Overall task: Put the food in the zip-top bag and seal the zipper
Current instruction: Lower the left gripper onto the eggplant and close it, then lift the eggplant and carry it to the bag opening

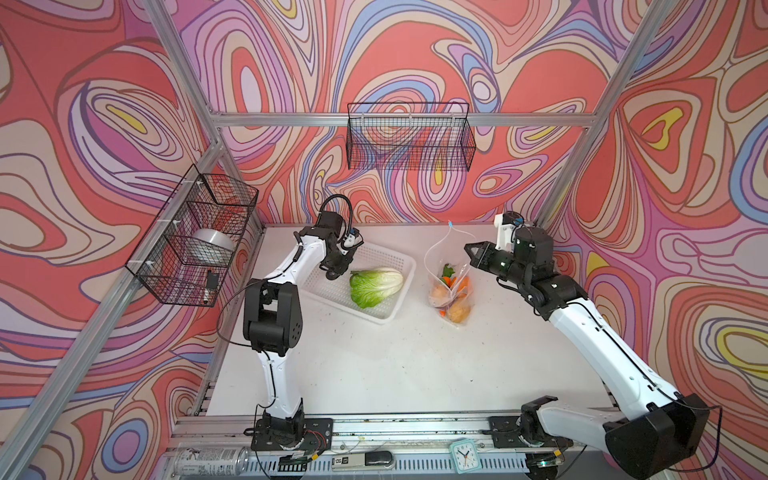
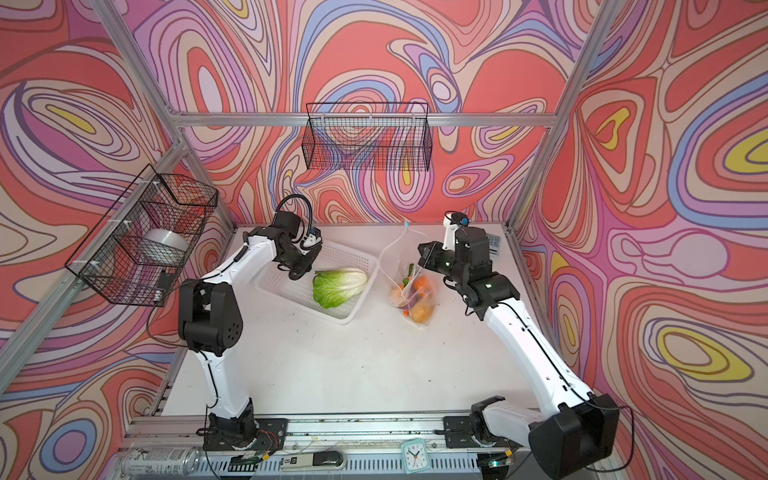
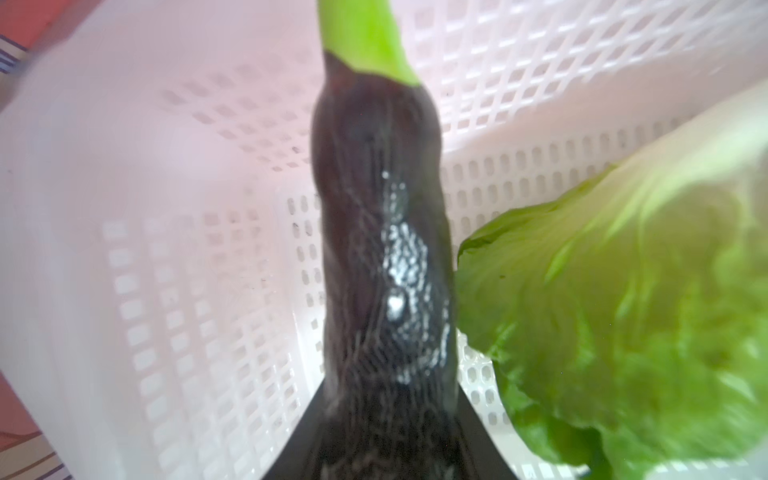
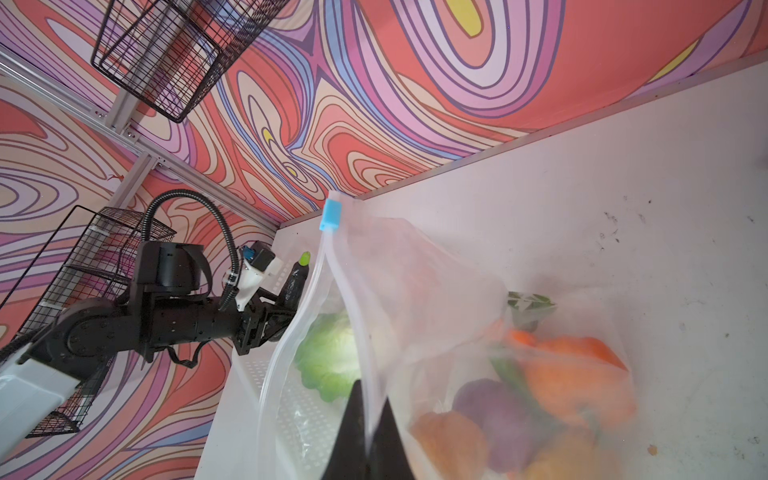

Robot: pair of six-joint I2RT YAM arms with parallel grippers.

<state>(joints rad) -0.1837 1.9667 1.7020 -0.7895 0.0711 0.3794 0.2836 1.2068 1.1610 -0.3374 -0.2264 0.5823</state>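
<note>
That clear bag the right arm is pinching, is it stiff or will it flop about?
Probably floppy: the zip-top bag droops crinkled from the right gripper, its mouth sagging open. The vegetables pooled at its bottom likely weigh it down, so it may swing if lifted.

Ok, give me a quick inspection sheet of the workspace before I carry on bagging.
Surface: white table, a few dark specks.
Job's things: cabbage lies in the white basket; eggplant gripped; bag mouth open, slider at one end, orange and purple vegetables inside.
Clutter: can and clock on the front rail.
Grippers: left claw shut on the eggplant; right claw shut on the bag's edge.
Cables: black hose loops over the left wrist.
Surroundings: two wire baskets on patterned walls.
</note>
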